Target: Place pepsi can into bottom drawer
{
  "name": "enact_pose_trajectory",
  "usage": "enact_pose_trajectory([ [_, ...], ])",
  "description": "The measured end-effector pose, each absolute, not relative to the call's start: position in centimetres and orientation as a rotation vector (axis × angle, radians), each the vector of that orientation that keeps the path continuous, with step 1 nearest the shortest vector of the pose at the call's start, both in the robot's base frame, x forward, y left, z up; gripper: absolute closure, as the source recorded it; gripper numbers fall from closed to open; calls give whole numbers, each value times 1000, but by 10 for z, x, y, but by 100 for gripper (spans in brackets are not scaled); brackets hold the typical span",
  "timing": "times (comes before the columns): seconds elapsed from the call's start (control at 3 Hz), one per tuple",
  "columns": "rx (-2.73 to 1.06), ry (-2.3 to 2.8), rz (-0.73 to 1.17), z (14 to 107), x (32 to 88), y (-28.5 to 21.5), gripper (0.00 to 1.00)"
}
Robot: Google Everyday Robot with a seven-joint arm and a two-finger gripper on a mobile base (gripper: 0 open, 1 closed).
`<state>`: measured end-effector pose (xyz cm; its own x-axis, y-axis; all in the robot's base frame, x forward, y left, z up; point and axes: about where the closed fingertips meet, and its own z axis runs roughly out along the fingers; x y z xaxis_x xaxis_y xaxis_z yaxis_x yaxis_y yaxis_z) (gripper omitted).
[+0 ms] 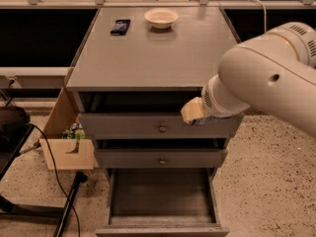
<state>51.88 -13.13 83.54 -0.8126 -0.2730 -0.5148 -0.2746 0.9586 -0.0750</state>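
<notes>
The grey cabinet has three drawers. The bottom drawer [163,194] is pulled out and shows a plain grey inside with nothing in it. My gripper [193,111] is at the end of the big white arm. It hangs in front of the right part of the top drawer's front, well above the bottom drawer. A small bluish sliver [203,121] shows under the wrist; I cannot tell whether it is the pepsi can. No can shows anywhere else.
A white bowl [161,17] and a flat dark phone-like object [121,26] lie at the back of the cabinet top [148,58]. A wooden box [69,149] stands on the floor to the left, with cables and a dark stand nearby.
</notes>
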Motion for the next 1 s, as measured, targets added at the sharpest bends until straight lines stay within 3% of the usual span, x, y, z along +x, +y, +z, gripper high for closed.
enact_pose_trajectory([
  [1.0,-161,2689,190,755,487,-156,100],
])
